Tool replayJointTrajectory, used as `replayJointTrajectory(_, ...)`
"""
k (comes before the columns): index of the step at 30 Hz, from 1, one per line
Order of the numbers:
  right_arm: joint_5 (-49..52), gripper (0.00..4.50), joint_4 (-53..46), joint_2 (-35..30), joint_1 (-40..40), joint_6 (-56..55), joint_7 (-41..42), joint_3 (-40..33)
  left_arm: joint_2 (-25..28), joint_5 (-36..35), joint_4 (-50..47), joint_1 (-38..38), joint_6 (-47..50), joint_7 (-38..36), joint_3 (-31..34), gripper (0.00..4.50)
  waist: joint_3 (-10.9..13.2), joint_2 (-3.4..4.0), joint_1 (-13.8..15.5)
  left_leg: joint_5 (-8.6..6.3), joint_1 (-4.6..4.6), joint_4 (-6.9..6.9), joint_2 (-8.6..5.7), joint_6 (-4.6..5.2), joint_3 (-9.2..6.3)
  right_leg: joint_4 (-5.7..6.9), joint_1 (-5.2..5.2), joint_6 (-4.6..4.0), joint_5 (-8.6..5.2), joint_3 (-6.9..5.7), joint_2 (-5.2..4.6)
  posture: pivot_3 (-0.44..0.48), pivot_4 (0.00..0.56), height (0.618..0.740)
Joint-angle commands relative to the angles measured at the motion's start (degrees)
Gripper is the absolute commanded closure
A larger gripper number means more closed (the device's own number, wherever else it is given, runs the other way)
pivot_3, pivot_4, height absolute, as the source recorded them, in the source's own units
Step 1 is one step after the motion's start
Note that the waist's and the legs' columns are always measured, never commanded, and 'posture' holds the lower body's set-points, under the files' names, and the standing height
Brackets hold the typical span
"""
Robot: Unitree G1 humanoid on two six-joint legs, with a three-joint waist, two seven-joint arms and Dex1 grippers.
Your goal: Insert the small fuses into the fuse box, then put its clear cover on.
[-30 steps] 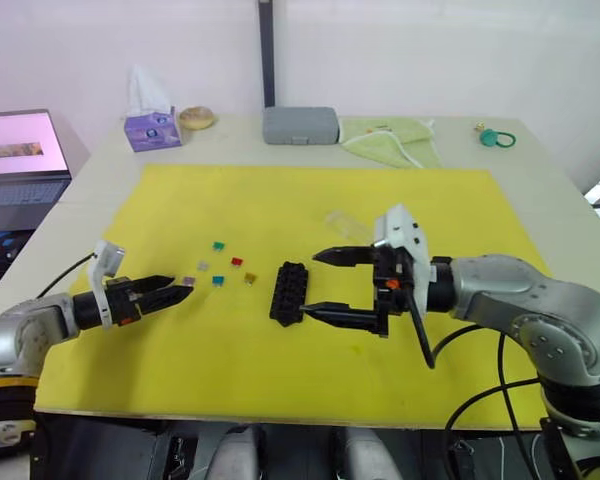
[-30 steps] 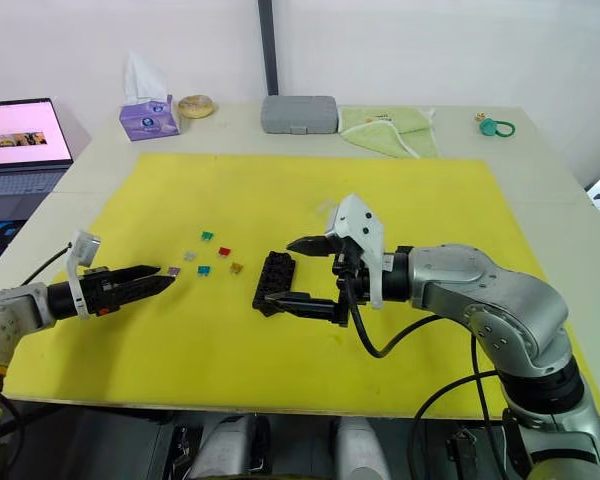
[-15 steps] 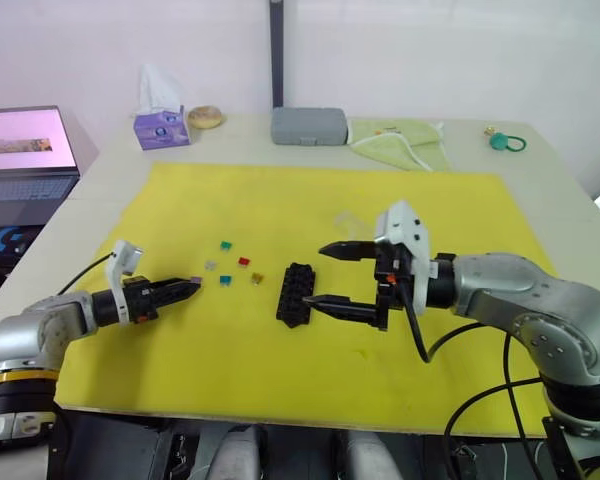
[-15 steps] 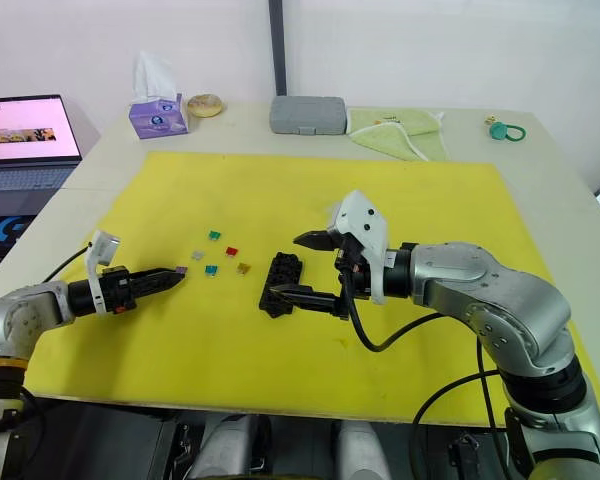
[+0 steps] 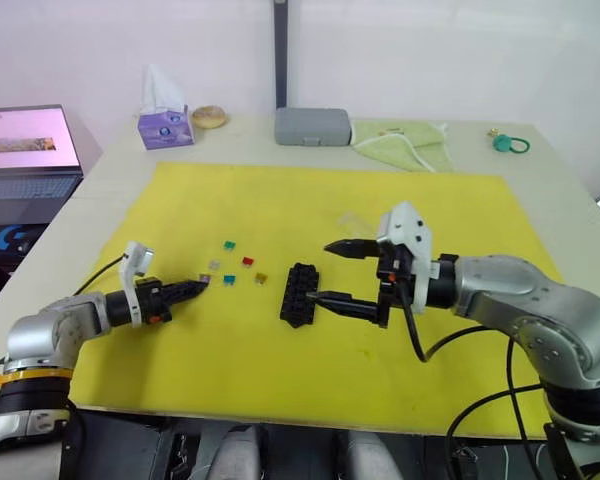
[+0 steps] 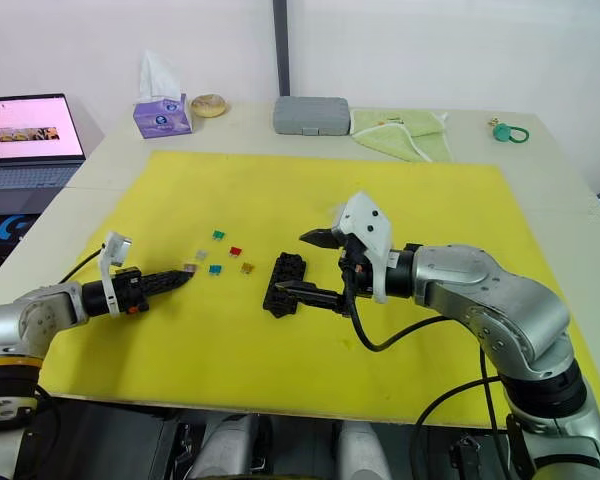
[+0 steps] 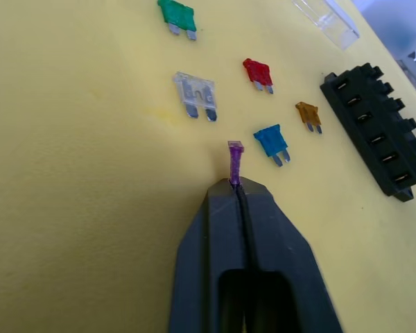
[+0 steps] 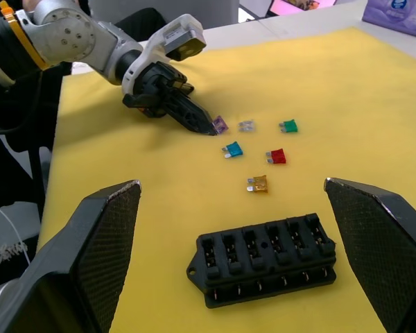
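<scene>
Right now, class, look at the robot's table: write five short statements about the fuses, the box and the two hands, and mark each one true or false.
1. The left hand is shut on the purple fuse. True.
2. The right hand is shut on the fuse box. False: its fingers are spread wide open on either side of the box.
3. Every slot in the box is empty. True.
4. The clear cover sits on the box. False: it lies apart on the mat.
5. The red fuse is in the box. False: it lies loose on the mat.

Pale table (image 5: 570, 215) — yellow mat (image 5: 310, 210), grey case (image 5: 312, 126), tissue box (image 5: 164, 129)
</scene>
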Motion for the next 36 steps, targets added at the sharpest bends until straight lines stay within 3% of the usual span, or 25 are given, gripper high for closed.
replayJointTrajectory(1,-0.75,0.00,-0.68,-0.70,0.52,-1.44,0.47,-0.86,-0.71,-0.23,0.22,0.49,0.81,-0.96,-2.19,4.48,0.00,0.00,-0.02,0.00,0.00,0.00,0.00,0.00,0.00,0.00,0.00,0.01,0.01,0.00,0.00,0.000,0.150,0.737)
replayJointTrajectory(7,-0.10,0.00,0.41,-1.20,0.47,-0.34,0.42,-2.07,2.07,-1.98,-0.32,-0.09,1.30,-2.63,0.85,4.48,0.00,0.00,-0.18,0.00,0.00,0.00,0.03,0.00,-0.02,0.00,-0.01,0.03,0.02,-0.05,0.00,0.000,0.150,0.737)
replayJointTrajectory(12,5.93,0.00,4.75,-1.08,-5.31,4.34,-1.11,-7.47,7.19,-8.17,-4.27,-3.70,6.22,-5.82,5.24,4.48,0.05,-0.08,-0.85,0.00,-0.01,0.00,0.13,0.00,-0.03,0.02,-0.07,0.05,0.03,-0.10,0.04,0.000,0.150,0.737)
replayJointTrajectory(16,12.11,0.00,11.27,2.09,-11.19,7.80,-3.97,-11.66,9.51,-10.79,-7.29,-7.98,8.43,-8.82,3.47,4.48,0.05,-0.08,-1.43,0.00,-0.02,-0.01,0.15,0.00,-0.09,0.02,-0.06,0.06,0.03,-0.17,0.04,0.000,0.150,0.737)
replayJointTrajectory(22,17.62,0.00,23.24,6.91,-24.81,10.99,-8.02,-13.67,5.70,-16.45,-11.87,-19.82,11.91,-9.23,0.37,4.48,0.06,-0.07,-1.51,0.00,-0.02,-0.01,0.15,0.00,-0.07,0.07,-0.08,0.08,0.04,-0.16,0.07,0.000,0.150,0.737)
replayJointTrajectory(27,21.61,0.00,23.80,10.08,-28.16,12.38,-8.39,-13.46,1.96,-17.94,-13.62,-26.58,11.86,-8.94,-2.31,4.48,0.06,-0.07,-1.51,0.00,-0.04,-0.06,0.15,0.00,-0.08,0.04,-0.09,0.13,0.07,-0.15,0.15,0.000,0.150,0.737)
replayJointTrajectory(30,20.55,0.92,20.49,10.43,-26.44,11.55,-7.94,-11.33,0.99,-17.08,-13.34,-29.69,10.32,-10.00,-4.14,4.50,0.06,-0.06,-1.52,0.00,-0.10,-0.05,0.15,0.00,-0.08,0.03,-0.16,0.14,0.08,-0.08,0.29,0.000,0.150,0.737)
replayJointTrajectory(34,22.06,2.86,19.11,11.53,-25.53,11.63,-9.35,-11.18,0.50,-15.89,-11.75,-33.08,8.32,-11.48,-6.01,4.50,0.06,-0.06,-1.69,0.00,-0.10,-0.05,0.17,0.00,-0.10,0.06,-0.17,0.14,0.08,-0.05,0.41,0.000,0.150,0.737)
replayJointTrajectory(36,20.10,2.86,17.78,11.37,-24.92,10.88,-9.52,-9.74,0.43,-15.26,-11.04,-34.05,7.32,-12.43,-6.94,4.50,0.07,-0.06,-1.75,0.00,-0.10,-0.05,0.18,0.00,-0.09,0.09,-0.21,0.14,0.08,-0.01,0.44,0.000,0.150,0.737)
